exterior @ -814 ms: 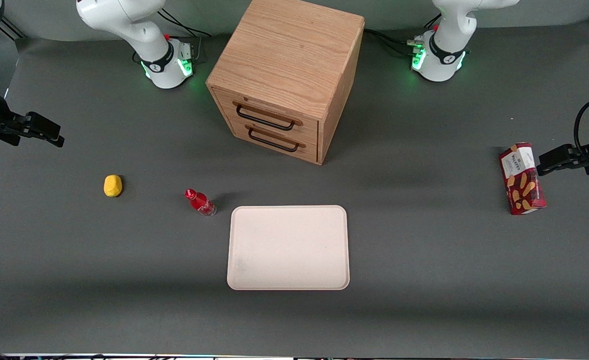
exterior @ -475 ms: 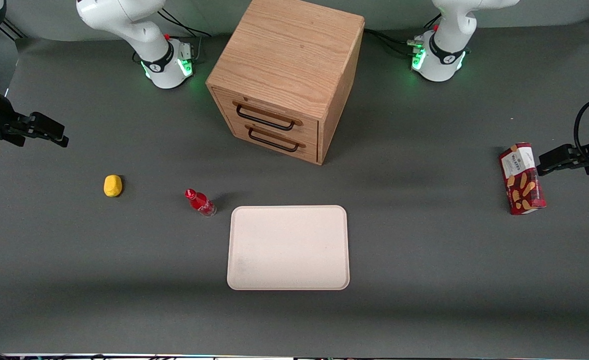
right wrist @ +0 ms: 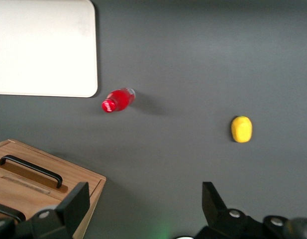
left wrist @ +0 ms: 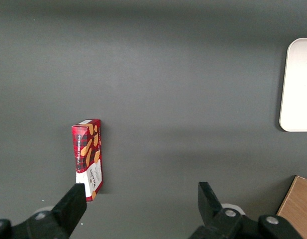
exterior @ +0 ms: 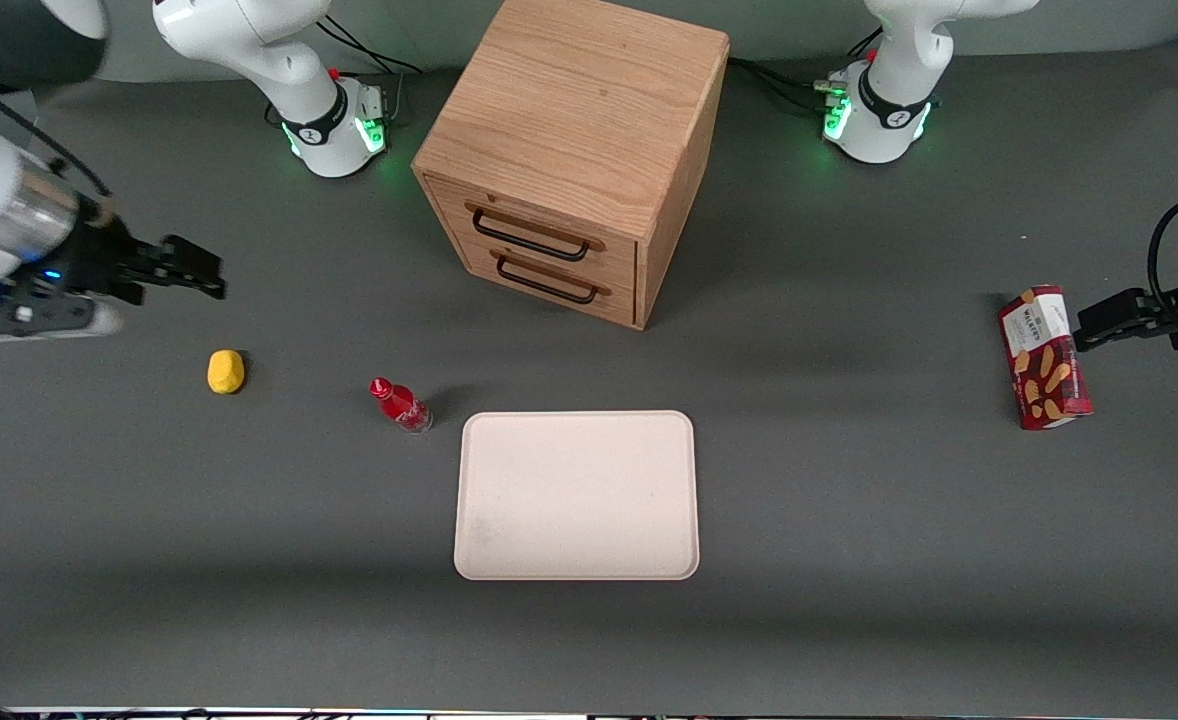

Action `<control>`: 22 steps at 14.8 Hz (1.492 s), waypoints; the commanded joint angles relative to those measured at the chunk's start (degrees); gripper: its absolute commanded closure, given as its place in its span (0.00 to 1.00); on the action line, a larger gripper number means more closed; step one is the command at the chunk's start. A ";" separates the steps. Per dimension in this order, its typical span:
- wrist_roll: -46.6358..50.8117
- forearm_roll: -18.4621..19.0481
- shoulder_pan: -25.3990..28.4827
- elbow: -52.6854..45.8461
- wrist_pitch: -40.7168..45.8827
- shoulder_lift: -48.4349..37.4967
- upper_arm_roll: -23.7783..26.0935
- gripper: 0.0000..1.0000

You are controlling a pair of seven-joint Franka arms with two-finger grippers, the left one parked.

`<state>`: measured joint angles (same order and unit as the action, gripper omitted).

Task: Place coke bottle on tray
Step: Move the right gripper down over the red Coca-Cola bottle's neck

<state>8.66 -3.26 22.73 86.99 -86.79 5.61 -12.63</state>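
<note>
Table (exterior: 849, 560): matt dark grey, cloth-like.
Tray (exterior: 576, 495): matt cream-pink, smooth.
Coke bottle (exterior: 401, 405): glossy red, clear base.
Cabinet (exterior: 589, 120): grained wood; dark metal handles (exterior: 532, 237).
Claw (exterior: 196, 271): matt black, wide open, above table near yellow lump (exterior: 226, 371).

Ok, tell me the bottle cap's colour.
Red, clearest in the front view: the bottle stands beside the tray.

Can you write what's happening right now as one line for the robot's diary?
gripper: open, empty, above table, farther back than lump | bottle: upright on table beside tray | tray: bare | step: reach for bottle
</note>
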 commanded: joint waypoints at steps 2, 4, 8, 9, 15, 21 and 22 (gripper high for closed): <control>1.97 -0.34 0.30 -1.48 -5.39 7.03 2.61 0.00; 2.06 -0.34 0.91 -0.78 -10.13 10.46 3.66 0.00; 3.02 -0.08 2.14 4.65 -21.02 13.99 4.36 0.00; 4.77 -0.08 2.84 7.55 -24.88 13.99 4.63 0.00; 5.40 -0.25 3.11 19.77 -37.30 13.20 4.81 0.00; 5.40 -0.60 3.90 27.53 -44.17 11.35 4.81 0.00; 5.49 -0.60 3.99 27.62 -44.17 11.35 4.89 0.00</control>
<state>12.77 -3.27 25.67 111.93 -129.73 19.60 -7.50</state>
